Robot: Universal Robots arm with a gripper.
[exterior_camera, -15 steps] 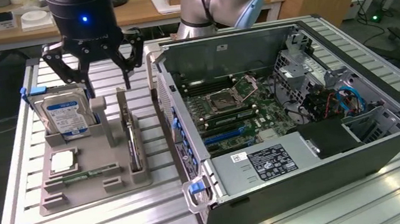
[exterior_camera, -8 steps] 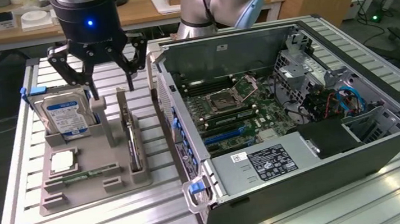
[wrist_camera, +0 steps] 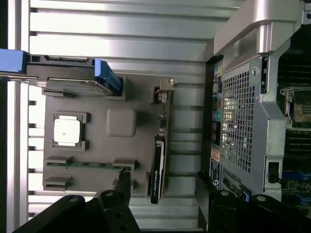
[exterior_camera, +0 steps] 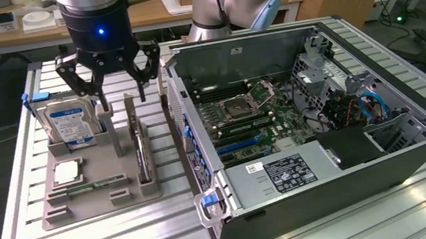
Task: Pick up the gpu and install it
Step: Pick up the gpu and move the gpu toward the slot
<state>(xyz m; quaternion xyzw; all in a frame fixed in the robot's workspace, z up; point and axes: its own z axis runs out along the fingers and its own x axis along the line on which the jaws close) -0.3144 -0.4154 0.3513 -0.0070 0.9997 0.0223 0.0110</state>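
The gpu (exterior_camera: 142,157) is standing on its long edge in a narrow slot of the grey tray (exterior_camera: 101,162). It is sitting on the tray's side towards the open computer case (exterior_camera: 322,161), which is lying at three o'clock from it in the exterior view. The gripper (exterior_camera: 121,97) is hovering over the gpu with its jaws spread wide and holding nothing. In the exterior view the gpu is lying at six o'clock from it. In the wrist view the gpu (wrist_camera: 158,165) is running lengthwise toward the gap between the two fingers (wrist_camera: 121,182), one on each side and neither touching it. From the gpu, the hard drive (exterior_camera: 69,124) is standing at ten o'clock in the exterior view, and the memory stick (exterior_camera: 92,185) is lying at eight.
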